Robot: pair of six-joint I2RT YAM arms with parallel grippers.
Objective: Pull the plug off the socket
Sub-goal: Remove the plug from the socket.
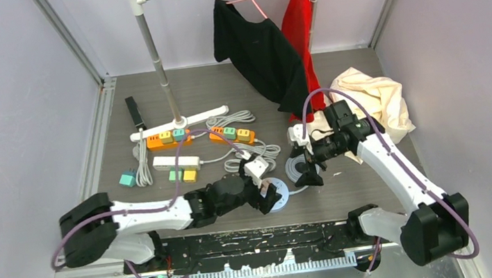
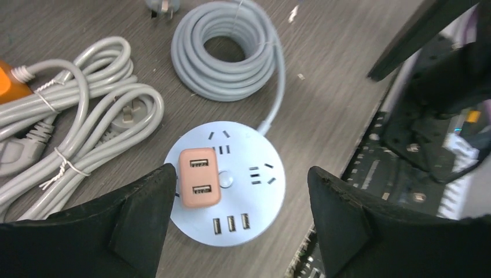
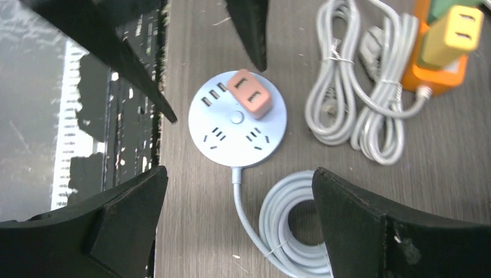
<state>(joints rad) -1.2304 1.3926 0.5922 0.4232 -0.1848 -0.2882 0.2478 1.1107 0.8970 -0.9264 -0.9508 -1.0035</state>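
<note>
Your plug (image 2: 200,178), the pinkish block with two USB slots, is seated in the round pale-blue socket (image 2: 260,202), on its left half in the left wrist view. It is not pulled out yet. The socket lies flat on the grey table (image 2: 330,98), close to the near edge and roughly midway between the two arm bases.

Your left gripper (image 2: 240,174) hangs right over the socket with its jaws spread wide, holding nothing. One finger (image 2: 145,214) has its tip just beside the plug's edge; can't tell if it touches. The other finger is out past the socket's rim on the opposite side.

The socket's grey cord runs to a coil (image 2: 226,52) lying just beside it. Your right gripper (image 3: 237,174) is over that coil, jaws wide apart too, empty.

Left of the socket in the left wrist view are tied bundles of grey cable (image 2: 75,133). Farther back is an orange power strip (image 3: 440,75) with a yellow adapter (image 3: 451,35) plugged in.

At the back of the table a black garment (image 1: 257,47) and a red garment (image 1: 297,25) hang, with a cream cloth (image 1: 375,100) heaped at the right.
</note>
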